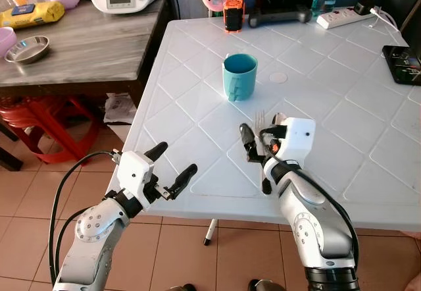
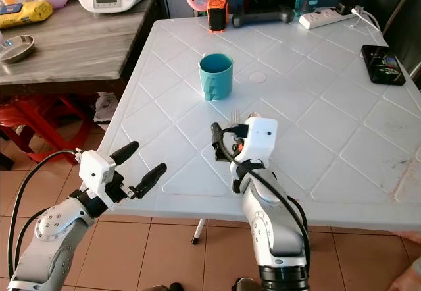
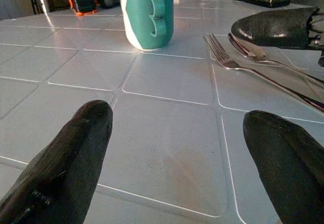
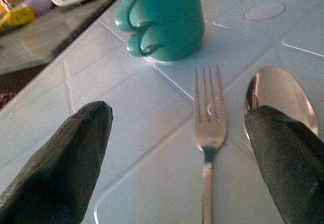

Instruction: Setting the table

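Left eye view gives me the white table [image 1: 342, 106] across the centre and right of the frame, its top moulded in diamond panels; a teal mug [image 1: 239, 76] stands upright a little above the middle, handle turned toward me. Just below the mug, near the frame's centre, a fork [image 1: 259, 119] and a spoon [image 1: 279, 118] lie flat side by side, tips pointing toward the mug and well apart from it.

My right gripper [image 1: 258, 143] sits low over the handles of the fork and spoon, fingers spread wide and holding nothing; in the right wrist view the fork [image 4: 208, 127] lies between the two black fingers [image 4: 66, 163], and the spoon bowl [image 4: 276, 95] shows just past the other finger; the mug [image 4: 162, 19] fills the upper part of that frame.

My left gripper [image 1: 175, 170] hovers at the lower left, at the table's near edge, also spread wide and empty; the left wrist view looks along the tabletop to the mug [image 3: 148, 12] at the top centre and the fork [image 3: 230, 62] at the right.

At the upper left of the left eye view stands a grey wooden table [image 1: 85, 47] with a steel bowl [image 1: 27, 49] and a yellow packet [image 1: 31, 14]; a black phone [image 1: 402, 64] lies at the white table's right edge; a power strip [image 1: 345, 16] lies along the top.
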Robot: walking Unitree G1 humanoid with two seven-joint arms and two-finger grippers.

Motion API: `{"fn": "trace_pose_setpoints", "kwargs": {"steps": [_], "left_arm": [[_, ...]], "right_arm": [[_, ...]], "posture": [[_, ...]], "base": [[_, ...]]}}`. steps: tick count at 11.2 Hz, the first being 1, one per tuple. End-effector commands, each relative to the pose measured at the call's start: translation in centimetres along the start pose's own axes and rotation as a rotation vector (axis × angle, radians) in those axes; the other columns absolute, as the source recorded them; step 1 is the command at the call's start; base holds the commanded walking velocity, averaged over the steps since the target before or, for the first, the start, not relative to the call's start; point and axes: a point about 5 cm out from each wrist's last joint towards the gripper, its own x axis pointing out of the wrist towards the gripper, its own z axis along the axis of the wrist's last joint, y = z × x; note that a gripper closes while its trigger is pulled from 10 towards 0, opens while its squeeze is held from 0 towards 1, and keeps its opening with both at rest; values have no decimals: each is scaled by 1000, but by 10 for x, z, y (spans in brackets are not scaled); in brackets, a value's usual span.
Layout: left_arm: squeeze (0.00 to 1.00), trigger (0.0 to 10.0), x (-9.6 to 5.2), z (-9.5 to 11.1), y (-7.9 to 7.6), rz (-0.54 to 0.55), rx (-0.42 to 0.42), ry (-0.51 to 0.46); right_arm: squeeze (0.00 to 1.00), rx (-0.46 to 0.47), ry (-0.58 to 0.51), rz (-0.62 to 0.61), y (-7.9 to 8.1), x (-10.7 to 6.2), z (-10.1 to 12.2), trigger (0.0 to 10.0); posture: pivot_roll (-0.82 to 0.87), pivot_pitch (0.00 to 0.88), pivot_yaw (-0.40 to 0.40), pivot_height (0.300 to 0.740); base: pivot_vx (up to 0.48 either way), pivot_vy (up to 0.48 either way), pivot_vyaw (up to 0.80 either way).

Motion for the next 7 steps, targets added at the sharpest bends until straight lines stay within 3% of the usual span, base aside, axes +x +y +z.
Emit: {"fn": "trace_pose_setpoints", "kwargs": {"steps": [1,7], "left_arm": [[0,10000,-3,-2,3,2,10,12],[0,10000,2,-2,-1,-7,2,6]], "right_arm": [[0,32,69,-3,5,0,-12,10000],[0,32,143,-37,5,7,-22,10000]], "posture": [[-29,157,104,740],[-33,160,105,740]], "base": [[0,0,0],[0,0,0]]}}
